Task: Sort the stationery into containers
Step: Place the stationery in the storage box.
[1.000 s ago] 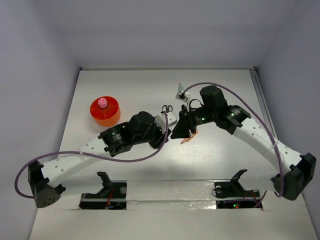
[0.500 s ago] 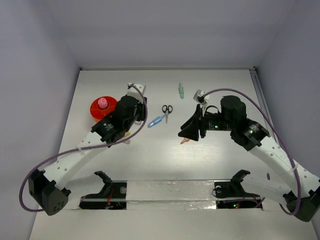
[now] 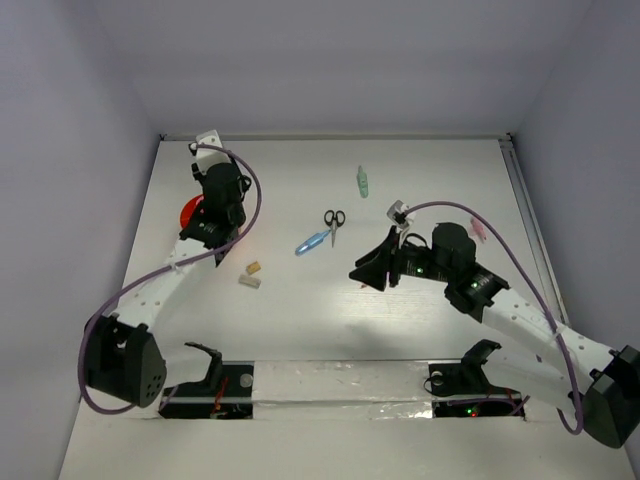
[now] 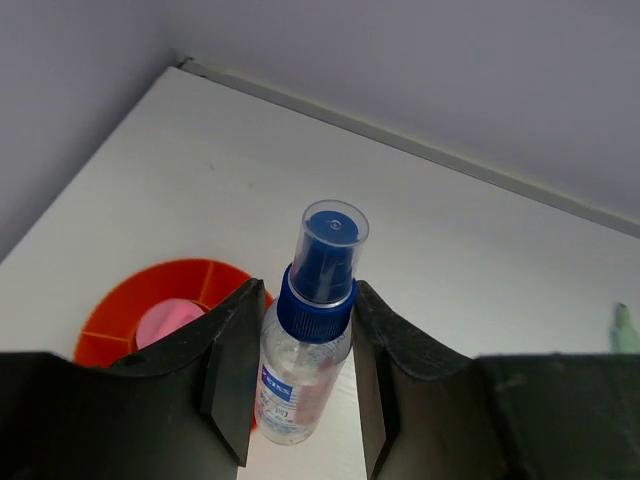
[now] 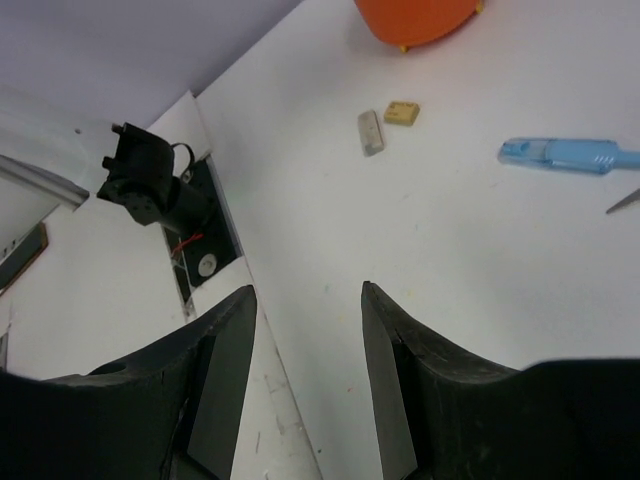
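Sorting was barely begun: only a pink tube sat in one compartment of the orange-red cup. The left pincer clasped a clear, blue-capped spray bottle upright at the cup's rim, not yet released. On the worktop, beige pieces lay nearest the cup, then the light blue marker, scissors and green marker. The right pincer gaped empty, farthest from the cup.

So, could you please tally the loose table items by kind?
Markers: 2, green marker and light blue marker
Scissors: 1
Small beige pieces: 2
Pink item: 1
Total: 6
Orange sliver under right gripper: too hidden, uncounted
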You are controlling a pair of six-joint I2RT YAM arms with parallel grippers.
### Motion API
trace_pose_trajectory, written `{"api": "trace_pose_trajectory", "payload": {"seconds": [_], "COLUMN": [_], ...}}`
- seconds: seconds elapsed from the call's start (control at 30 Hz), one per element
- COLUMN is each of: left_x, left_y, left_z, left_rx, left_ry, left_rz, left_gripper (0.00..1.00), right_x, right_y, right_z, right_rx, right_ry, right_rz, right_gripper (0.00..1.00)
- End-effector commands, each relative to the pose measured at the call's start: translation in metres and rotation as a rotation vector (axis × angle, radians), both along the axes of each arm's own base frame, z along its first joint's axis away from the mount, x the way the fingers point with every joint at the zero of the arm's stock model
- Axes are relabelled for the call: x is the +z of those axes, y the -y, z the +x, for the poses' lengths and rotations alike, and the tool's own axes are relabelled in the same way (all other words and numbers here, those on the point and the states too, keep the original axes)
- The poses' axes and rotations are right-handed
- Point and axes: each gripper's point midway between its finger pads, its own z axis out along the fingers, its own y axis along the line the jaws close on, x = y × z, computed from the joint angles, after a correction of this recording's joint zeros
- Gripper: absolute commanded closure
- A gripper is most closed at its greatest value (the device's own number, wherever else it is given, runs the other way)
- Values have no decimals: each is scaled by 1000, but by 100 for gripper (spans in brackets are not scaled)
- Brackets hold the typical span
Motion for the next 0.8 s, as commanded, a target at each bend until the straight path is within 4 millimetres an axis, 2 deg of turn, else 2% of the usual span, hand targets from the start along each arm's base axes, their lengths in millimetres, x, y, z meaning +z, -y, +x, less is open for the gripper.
{"api": "trace_pose_trajectory", "payload": {"seconds": [0.0,0.17,0.3,0.37,0.5,0.77], "left_x": [22,6,-13,-13,-28,-49], "left_y": [-25,-39,-38,-38,-45,-58], "left_z": [24,37,50,54,65,70], "left_rx": [90,129,134,140,161,195], "left_ry": [108,108,85,99,77,63], "left_rz": [2,35,41,48,73,67], "left_gripper": [100,100,100,100,100,100], "right_x": [40,38,39,40,40,41], "right_y": [-3,1,-1,-2,-1,1], "right_z": [10,5,0,-2,-4,-1], "right_rx": [-30,-26,5,15,21,-1], "right_ry": [144,160,167,167,167,176], "right_rz": [131,145,160,165,171,165], "right_gripper": [48,48,48,48,48,48]}}
